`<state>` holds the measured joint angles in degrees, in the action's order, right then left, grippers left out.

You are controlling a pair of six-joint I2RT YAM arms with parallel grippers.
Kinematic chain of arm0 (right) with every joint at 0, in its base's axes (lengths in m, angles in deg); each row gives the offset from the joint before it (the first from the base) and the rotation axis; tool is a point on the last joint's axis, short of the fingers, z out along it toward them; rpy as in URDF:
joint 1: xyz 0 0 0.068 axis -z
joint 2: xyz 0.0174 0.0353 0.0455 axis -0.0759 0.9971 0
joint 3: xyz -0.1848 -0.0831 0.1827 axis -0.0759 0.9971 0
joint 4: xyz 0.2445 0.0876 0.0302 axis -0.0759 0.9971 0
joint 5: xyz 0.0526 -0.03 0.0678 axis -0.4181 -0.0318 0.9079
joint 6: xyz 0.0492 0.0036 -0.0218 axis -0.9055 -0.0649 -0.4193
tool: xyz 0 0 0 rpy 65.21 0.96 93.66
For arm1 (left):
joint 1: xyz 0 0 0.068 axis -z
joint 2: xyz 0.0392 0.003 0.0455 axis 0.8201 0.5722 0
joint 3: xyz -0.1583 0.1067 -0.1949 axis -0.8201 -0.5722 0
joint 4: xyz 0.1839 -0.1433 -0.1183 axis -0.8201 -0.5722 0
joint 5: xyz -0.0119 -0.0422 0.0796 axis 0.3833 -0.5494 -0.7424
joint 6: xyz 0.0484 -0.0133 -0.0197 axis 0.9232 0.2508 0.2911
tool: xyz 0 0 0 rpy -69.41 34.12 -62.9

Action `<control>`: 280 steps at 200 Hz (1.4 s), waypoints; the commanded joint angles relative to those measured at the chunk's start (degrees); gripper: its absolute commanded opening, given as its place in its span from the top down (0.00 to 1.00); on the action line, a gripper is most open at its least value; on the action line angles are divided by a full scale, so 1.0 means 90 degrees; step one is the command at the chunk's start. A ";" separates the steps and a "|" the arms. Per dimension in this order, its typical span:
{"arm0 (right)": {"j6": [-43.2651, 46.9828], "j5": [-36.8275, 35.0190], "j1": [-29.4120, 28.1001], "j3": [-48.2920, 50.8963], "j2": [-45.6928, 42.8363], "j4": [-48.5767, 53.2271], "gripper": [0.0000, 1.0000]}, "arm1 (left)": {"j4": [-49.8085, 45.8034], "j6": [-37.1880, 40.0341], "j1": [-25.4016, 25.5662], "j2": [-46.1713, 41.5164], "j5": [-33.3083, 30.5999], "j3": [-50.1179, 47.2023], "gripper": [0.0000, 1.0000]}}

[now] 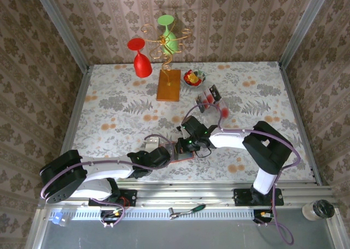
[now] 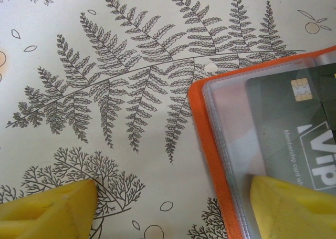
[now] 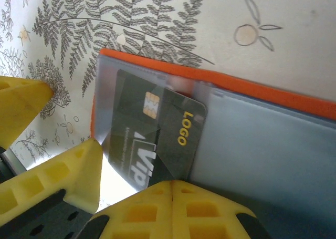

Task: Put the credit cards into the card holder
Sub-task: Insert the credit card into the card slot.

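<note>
1. Well, from above much is hidden. Both wrists crowd over the card holder [image 1: 185, 152] near the front edge of the table [image 1: 109, 117], and only slivers of its orange rim peek out between them.
2. Seen from the right wrist, the holder lies open and flat. Its orange border runs along the top, and its grey-blue panel is cut off at the right of the frame.
3. A dark credit card [image 3: 157, 134], marked VIP and LOGO with a gold chip, lies slantwise on the holder's left leaf. A cloudy clear sleeve [image 3: 105, 92] covers its upper left end, and I cannot tell how far in it is tucked.
4. The right gripper [image 3: 172, 189] has its yellow tips pressed together at the card's lower edge, covering that corner. Whether the card is pinched between them or merely butted against them is not clear.
5. The left gripper [image 2: 173, 184] stands spread wide and grasps nothing. One fingertip is on the table, and the other rests on the sleeve over the card's bottom edge.
6. The other credit cards [image 1: 210, 98] overlap in a small cluster farther back, near the bowl [image 1: 193, 77]. Their faces are too small to read.
7. Open fern-printed surface lies beside the holder's left rim. The orange-brown block [image 1: 168, 85] stands well apart at the back.
</note>
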<state>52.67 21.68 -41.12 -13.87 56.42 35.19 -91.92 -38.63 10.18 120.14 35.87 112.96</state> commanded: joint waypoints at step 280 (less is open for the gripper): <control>0.0182 -0.0222 -0.0106 -0.0860 0.0075 0.0959 0.97 | -0.0184 0.0116 -0.0688 -0.0278 0.0236 -0.0438 0.22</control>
<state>52.98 21.44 -42.91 -20.93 60.11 40.78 -96.29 -37.91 4.89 116.51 35.65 110.44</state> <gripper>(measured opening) 0.067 0.786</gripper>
